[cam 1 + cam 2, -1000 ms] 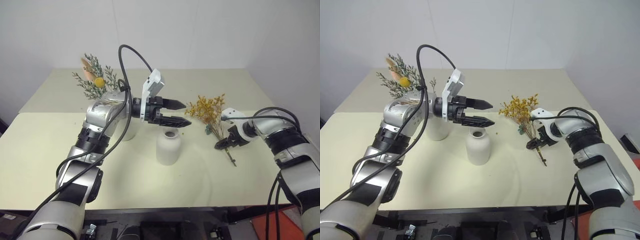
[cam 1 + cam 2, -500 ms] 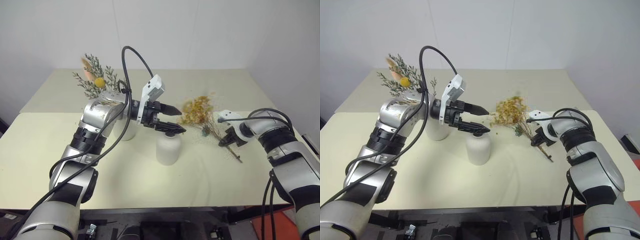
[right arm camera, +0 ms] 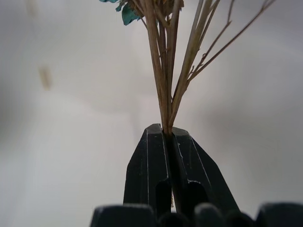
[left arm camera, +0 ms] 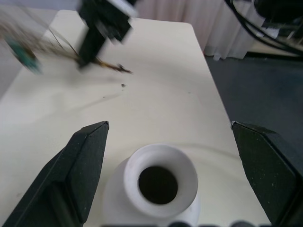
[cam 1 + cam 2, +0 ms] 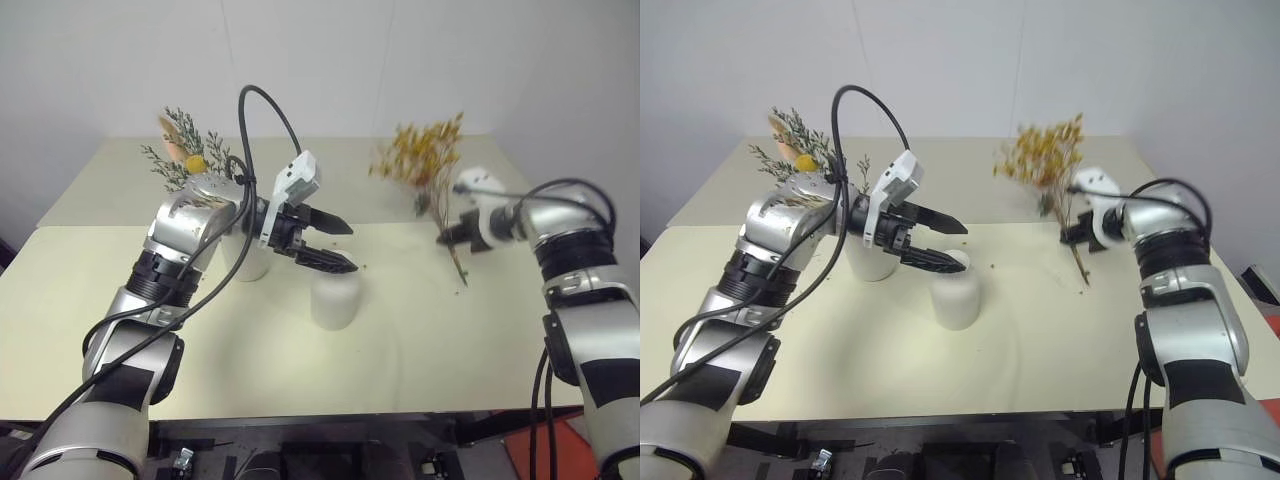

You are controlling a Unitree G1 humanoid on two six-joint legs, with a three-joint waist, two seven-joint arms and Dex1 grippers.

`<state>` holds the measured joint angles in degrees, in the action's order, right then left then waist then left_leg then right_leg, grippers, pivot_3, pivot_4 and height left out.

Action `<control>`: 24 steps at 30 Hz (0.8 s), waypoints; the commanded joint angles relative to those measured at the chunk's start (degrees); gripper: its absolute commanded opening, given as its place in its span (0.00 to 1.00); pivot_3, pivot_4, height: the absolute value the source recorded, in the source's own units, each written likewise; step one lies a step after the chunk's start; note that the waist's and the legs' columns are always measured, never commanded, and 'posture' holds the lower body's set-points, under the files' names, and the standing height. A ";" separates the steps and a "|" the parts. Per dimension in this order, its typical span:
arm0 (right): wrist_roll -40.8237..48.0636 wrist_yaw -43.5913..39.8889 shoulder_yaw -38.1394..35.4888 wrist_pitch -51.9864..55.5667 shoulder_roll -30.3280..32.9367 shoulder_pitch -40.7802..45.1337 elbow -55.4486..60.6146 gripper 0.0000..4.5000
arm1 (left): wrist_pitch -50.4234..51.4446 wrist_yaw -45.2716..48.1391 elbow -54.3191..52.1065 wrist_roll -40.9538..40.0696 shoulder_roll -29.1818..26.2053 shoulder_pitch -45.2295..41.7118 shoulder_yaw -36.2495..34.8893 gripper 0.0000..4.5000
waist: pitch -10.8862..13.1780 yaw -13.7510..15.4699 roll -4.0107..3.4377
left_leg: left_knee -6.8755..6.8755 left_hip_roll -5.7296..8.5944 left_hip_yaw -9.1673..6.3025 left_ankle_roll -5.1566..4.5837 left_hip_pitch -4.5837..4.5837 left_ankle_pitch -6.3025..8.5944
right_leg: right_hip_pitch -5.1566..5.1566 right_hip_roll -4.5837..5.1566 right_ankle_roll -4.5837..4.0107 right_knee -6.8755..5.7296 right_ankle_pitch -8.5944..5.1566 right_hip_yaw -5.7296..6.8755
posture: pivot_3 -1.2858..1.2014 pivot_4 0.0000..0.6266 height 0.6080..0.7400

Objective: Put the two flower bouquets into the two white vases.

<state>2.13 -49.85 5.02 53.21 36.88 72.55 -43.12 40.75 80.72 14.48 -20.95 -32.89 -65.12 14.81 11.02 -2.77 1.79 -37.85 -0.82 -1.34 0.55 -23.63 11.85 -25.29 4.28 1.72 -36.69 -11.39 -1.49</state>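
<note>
While one second ago the bunch of tiny yellow-orange dried blossoms on thin brown stems (image 5: 425, 158) lay on the pale cream desk (image 5: 420, 330) with the right gripper (image 5: 447, 238) low beside it, the bunch is now lifted clear of the desk and stands almost upright in the air. The jaws of the right gripper are pressed together on the brown stems, as the right wrist view shows, and the stem ends hang below the grip. A small teal dried flower or leaf sits among the stems just under the blossoms. The left gripper (image 5: 335, 245) has shifted only a little to the left since then; its jaws are spread wide, directly above the shorter rounded white ceramic vase with the narrow neck (image 5: 334, 298), and they touch nothing. This vase is empty, its dark mouth is open. The grey-green feathery sprig bunch with a yellow ball and a peach plume (image 5: 190, 160) stands already in the taller white ceramic vase (image 5: 250, 262), which is partly hidden behind the left arm.
</note>
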 commanded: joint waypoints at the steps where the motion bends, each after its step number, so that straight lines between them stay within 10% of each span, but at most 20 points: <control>1: 7.02 4.52 -10.26 -0.83 -2.68 -0.28 12.42 0.01 | -1.49 1.37 -0.72 0.35 -2.80 -2.22 -2.02 1.00 | 0.00 0.00 -0.01 | 0.00 0.00 0.00 0.00 0.00 0.00 | 0.00 0.00 0.00 0.00 0.00 -0.01 | 0.52 0.24 1.00; 11: 24.44 17.91 -27.14 2.77 -17.54 -5.20 39.34 0.01 | 1.27 5.08 -7.95 -1.86 -11.61 2.35 -4.01 1.00 | 0.02 0.43 -0.04 | -0.01 0.01 -0.01 0.00 -0.03 0.00 | 0.02 0.04 0.01 -0.06 0.00 0.01 | 0.52 0.24 1.00; 24: 38.68 14.39 -21.63 3.81 -17.12 -23.54 60.82 0.01 | 3.56 3.48 -12.76 -4.21 -13.30 6.37 -4.72 1.00 | 0.02 0.31 -0.04 | -0.02 -0.01 -0.05 -0.04 0.02 -0.02 | 0.06 0.01 0.08 -0.07 -0.06 0.05 | 0.52 0.24 1.00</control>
<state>38.37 -34.43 -16.97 57.85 19.05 48.55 14.26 44.08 84.39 3.11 -24.39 -45.51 -58.31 11.95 11.04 -2.45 1.74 -37.88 -0.83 -1.38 0.50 -23.59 11.82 -25.23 4.28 1.86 -36.76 -11.49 -1.44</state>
